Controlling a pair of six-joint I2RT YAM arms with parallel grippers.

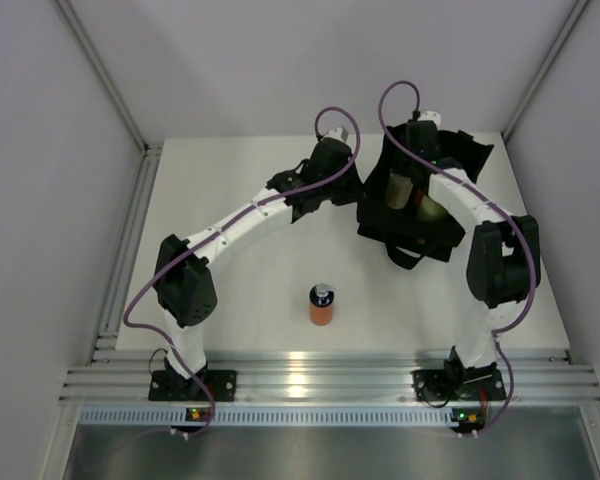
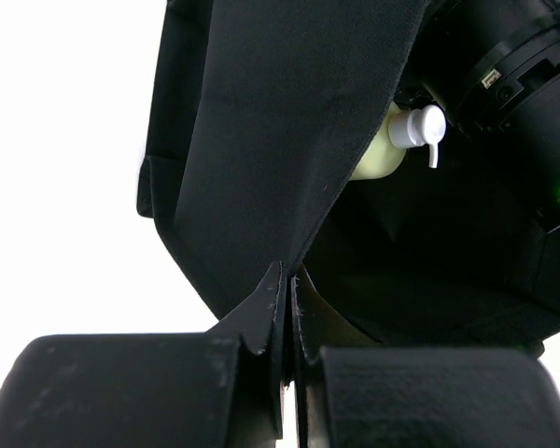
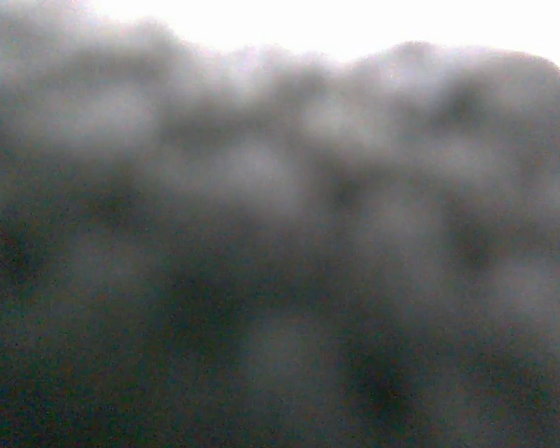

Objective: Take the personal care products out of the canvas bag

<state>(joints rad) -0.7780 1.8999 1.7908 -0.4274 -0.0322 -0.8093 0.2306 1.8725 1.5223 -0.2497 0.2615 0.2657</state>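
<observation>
1. The left gripper (image 2: 287,303) has its jaws closed on a fold of the canvas bag (image 2: 280,140). The black fabric is pinched flat between them. From above, the left gripper (image 1: 352,195) meets the bag's left wall at its rim.

2. The right gripper (image 1: 412,168) points down into the open mouth of the canvas bag (image 1: 467,152). Its jaws are hidden inside. The right wrist view is only a dark blur, so I cannot tell whether they are open or closed.

3. The yellow-green bottle (image 2: 378,157) is inside the bag, beyond the left jaws and to their right, past the pinched wall. Its white pump top (image 2: 418,126) points toward the right arm's black housing (image 2: 513,84), just beside it. From above, the yellow-green bottle (image 1: 432,208) shows beside the right gripper. It sits across the bag's interior from the left jaws.

4. A brownish shape shows just beside the right gripper in the bag. It is too obscured to identify.

5. One orange bottle (image 1: 321,306) with a dark blue cap (image 1: 322,293) stands upright on the tabletop (image 1: 400,310). It is outside the bag and well apart from both sets of jaws, on the arm-base side of them and nearer the left jaws than the right.
</observation>
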